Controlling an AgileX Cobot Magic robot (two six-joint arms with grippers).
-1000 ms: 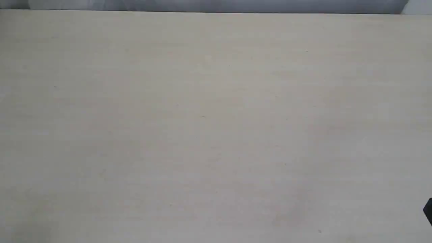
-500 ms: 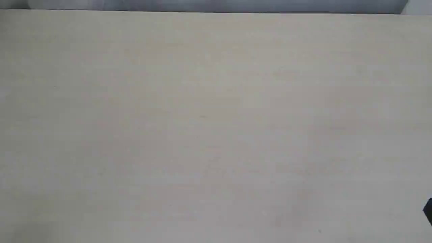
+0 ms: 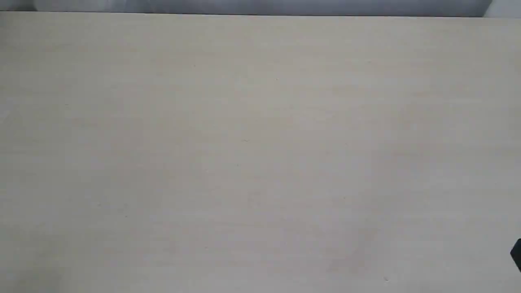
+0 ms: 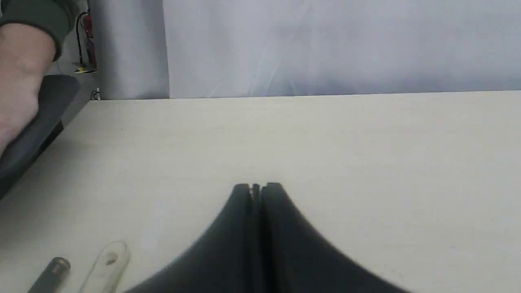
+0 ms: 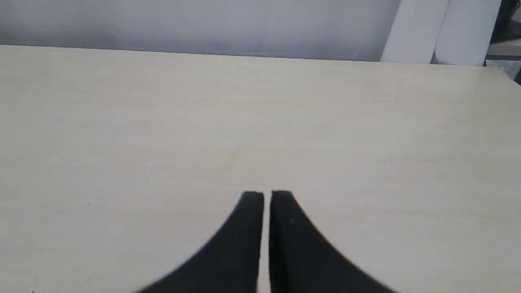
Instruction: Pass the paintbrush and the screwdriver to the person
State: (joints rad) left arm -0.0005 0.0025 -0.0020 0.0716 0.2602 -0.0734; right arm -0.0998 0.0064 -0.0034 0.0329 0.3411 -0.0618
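Observation:
In the left wrist view my left gripper point(image 4: 256, 187) is shut with nothing in it, well above the pale table point(image 4: 325, 142). Off to its side on the table lie the paintbrush's light wooden handle end with its small hole point(image 4: 108, 262) and, beside it, the dark end of the screwdriver's handle point(image 4: 55, 270); the rest of both is cut off. The person's bare hand point(image 4: 18, 85) with a dark green sleeve point(image 4: 36, 14) is at the table's far corner. My right gripper point(image 5: 266, 194) is shut and empty over bare table. The exterior view shows neither tool.
A dark flat object point(image 4: 32, 130) lies under the person's hand beside the table edge. A grey wall point(image 4: 325, 44) runs behind the table. A black part point(image 3: 516, 254) pokes in at the exterior view's right edge.

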